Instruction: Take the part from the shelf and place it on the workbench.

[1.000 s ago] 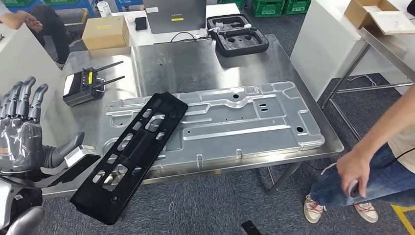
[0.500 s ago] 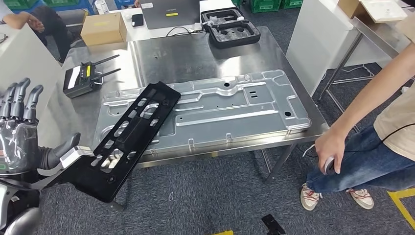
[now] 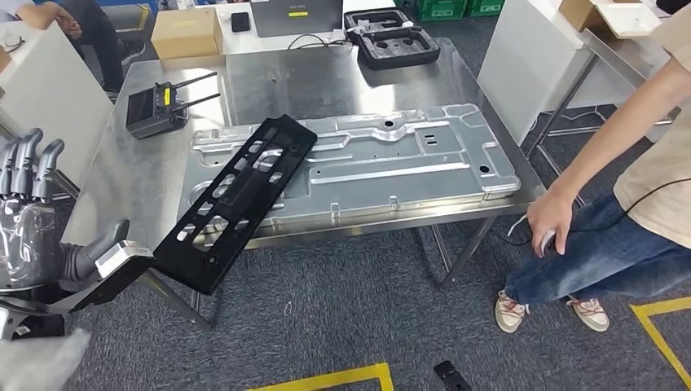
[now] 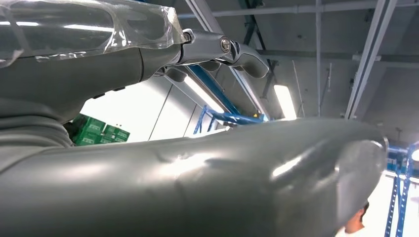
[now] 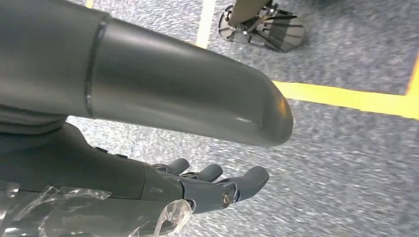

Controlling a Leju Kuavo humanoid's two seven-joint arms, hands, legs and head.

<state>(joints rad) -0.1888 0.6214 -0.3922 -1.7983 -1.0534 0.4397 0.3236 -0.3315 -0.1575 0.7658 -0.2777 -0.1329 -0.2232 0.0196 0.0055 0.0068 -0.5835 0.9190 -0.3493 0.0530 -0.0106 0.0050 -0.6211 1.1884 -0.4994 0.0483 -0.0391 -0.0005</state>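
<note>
Here the left hand at the near left has its fingers raised and spread, and its thumb lies by the near end of the black part; whether it truly grips is hard to tell. The part slants up to the right, its far end over the grey metal panel on the counter, its near end overhanging the floor. To do it well, push the part further onto the counter and lower it flat before letting go. The right hand hangs over the carpet, fingers loosely apart, holding nothing. A person stands at the right
</note>
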